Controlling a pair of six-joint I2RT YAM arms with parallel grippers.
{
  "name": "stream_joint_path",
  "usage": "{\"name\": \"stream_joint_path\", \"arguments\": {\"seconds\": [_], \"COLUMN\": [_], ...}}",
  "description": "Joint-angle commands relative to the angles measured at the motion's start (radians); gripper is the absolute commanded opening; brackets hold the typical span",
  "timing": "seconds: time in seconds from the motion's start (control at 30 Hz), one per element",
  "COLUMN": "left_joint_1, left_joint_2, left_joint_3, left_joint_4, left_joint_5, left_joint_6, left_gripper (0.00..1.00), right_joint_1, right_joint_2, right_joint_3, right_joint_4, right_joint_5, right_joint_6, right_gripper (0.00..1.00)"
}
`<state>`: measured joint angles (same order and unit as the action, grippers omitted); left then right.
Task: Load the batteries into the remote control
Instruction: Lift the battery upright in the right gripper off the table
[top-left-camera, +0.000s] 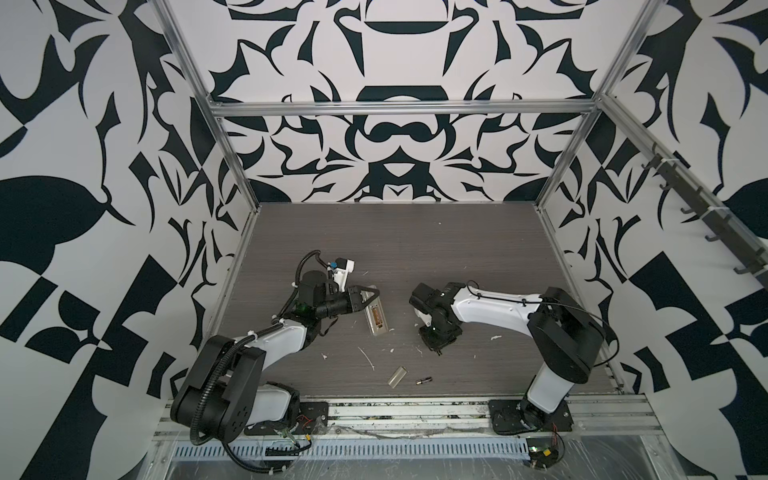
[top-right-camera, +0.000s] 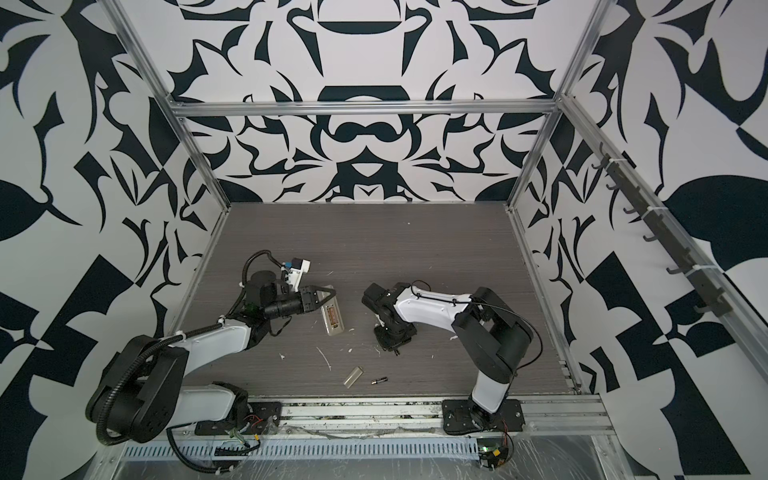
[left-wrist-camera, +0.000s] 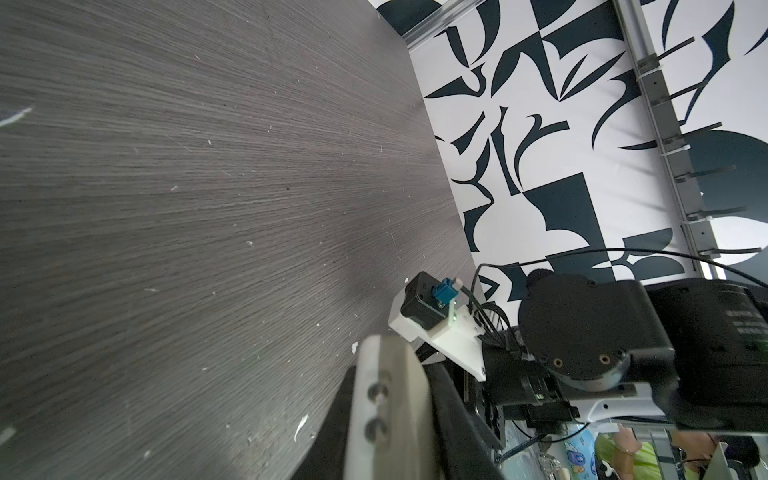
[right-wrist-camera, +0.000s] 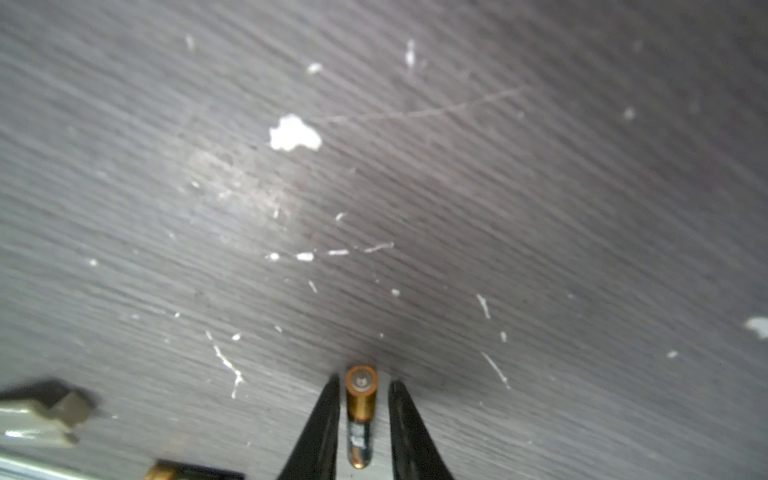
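In a top view, your left tool (top-left-camera: 374, 294) pinched the remote control (top-left-camera: 376, 320) by one end. The left wrist view showed that same clamp. In the right wrist view, your right tool (right-wrist-camera: 363, 380) stood spread astride a battery (right-wrist-camera: 360, 415); centring, then closing squarely, looked wisest.

1. We record a loose beige cover (top-left-camera: 397, 376) lying flat on the grey table (top-left-camera: 415, 249), near the right jaws, off to one side.
2. We record white scraps (right-wrist-camera: 295, 133) scattered ahead of those jaws.
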<state>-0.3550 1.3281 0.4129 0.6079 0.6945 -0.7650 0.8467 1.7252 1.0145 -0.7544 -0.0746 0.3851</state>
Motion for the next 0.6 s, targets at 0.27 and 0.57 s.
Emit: {"name": "stream_joint_path", "arguments": {"seconds": [0.27, 0.57], "left_joint_1": [-0.004, -0.003], "left_joint_2": [-0.03, -0.04], "left_joint_3": [0.001, 0.003], "left_joint_4": [0.001, -0.017], "left_joint_5": [-0.01, -0.018], "left_joint_6": [0.024, 0.038], "left_gripper": [0.0, 0.0], "right_joint_1": [0.003, 0.003], "right_joint_2": [0.016, 0.028], "right_joint_3": [0.052, 0.063], "right_joint_4": [-0.021, -0.014], "right_joint_5": [0.024, 0.027], "right_joint_6": [-0.017, -0.012], "right_gripper": [0.33, 0.3]}}
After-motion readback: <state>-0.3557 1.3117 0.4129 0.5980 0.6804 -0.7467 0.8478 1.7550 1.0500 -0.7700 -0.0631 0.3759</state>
